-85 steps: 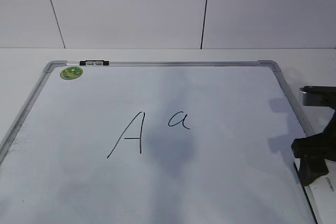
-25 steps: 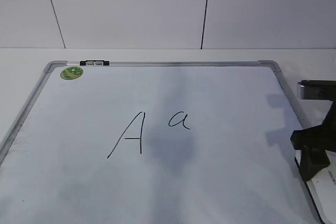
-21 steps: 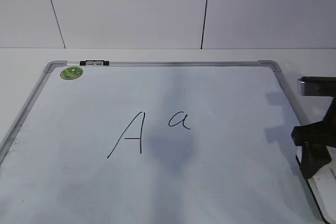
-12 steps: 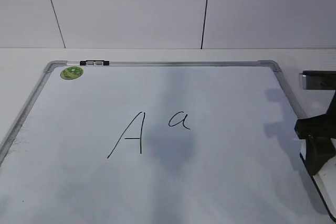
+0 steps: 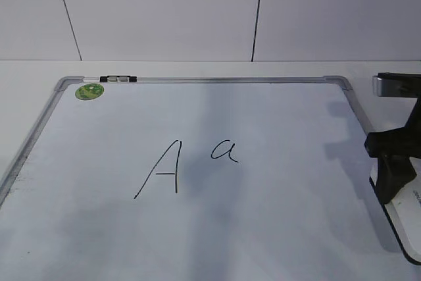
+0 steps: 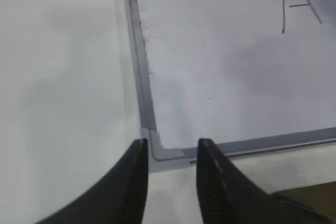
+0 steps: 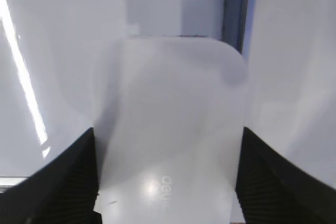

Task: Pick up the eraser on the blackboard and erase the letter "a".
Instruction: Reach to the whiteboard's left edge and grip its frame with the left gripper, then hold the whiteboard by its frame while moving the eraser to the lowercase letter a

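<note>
At the board's (image 5: 276, 228) right edge, the right gripper (image 5: 393, 174) stands over the eraser (image 5: 406, 222); the "a" (image 5: 225, 151) lies well left. Left wrist: left gripper (image 6: 170, 182) part open, empty, above the frame corner. Right wrist: wide jaws flank the eraser's (image 7: 170, 129) smooth, rounded white block, its long axis running away; it is gripped.

A plain white table (image 5: 26, 74) holds everything — it reaches back to a white wall. The big blackboard (image 5: 276, 123) (really a white board with a silver frame) lies flat on it and covers most of the top, with bare table showing along its edges.
</note>
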`<move>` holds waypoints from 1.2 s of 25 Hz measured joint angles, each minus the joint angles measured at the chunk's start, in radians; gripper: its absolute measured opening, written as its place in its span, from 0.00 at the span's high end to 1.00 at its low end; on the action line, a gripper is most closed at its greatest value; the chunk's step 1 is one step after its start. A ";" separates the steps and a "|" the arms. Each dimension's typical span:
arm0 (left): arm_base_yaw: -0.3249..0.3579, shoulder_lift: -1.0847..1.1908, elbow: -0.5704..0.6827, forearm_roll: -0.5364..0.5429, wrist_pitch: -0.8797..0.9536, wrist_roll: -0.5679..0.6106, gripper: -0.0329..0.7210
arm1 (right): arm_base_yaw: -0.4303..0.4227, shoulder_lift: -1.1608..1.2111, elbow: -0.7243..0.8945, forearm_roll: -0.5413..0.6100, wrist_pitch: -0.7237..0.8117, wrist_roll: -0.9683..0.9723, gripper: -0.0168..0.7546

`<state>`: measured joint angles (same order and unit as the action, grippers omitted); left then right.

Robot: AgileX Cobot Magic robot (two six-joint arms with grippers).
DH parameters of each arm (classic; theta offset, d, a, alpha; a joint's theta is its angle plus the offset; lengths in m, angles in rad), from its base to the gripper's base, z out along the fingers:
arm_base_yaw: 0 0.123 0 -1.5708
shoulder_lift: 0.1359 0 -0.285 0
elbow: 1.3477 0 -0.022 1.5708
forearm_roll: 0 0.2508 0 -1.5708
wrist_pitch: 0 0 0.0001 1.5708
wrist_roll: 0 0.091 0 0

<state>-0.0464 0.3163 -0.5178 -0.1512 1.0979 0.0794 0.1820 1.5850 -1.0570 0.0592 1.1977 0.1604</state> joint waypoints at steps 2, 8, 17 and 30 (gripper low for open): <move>-0.008 0.054 0.000 0.038 -0.004 -0.021 0.64 | 0.000 0.000 0.000 0.002 0.002 0.000 0.25; -0.012 0.244 -0.026 0.121 -0.021 -0.106 0.64 | 0.000 0.000 0.000 0.010 0.004 0.000 0.25; -0.012 0.619 -0.238 0.130 -0.050 -0.126 0.63 | 0.000 0.000 -0.001 0.034 0.006 -0.002 0.25; -0.012 1.153 -0.527 0.151 -0.102 -0.128 0.63 | 0.000 0.000 -0.001 0.050 0.008 -0.022 0.25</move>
<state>-0.0586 1.4688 -1.0446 0.0000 0.9959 -0.0487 0.1820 1.5850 -1.0576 0.1096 1.2057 0.1383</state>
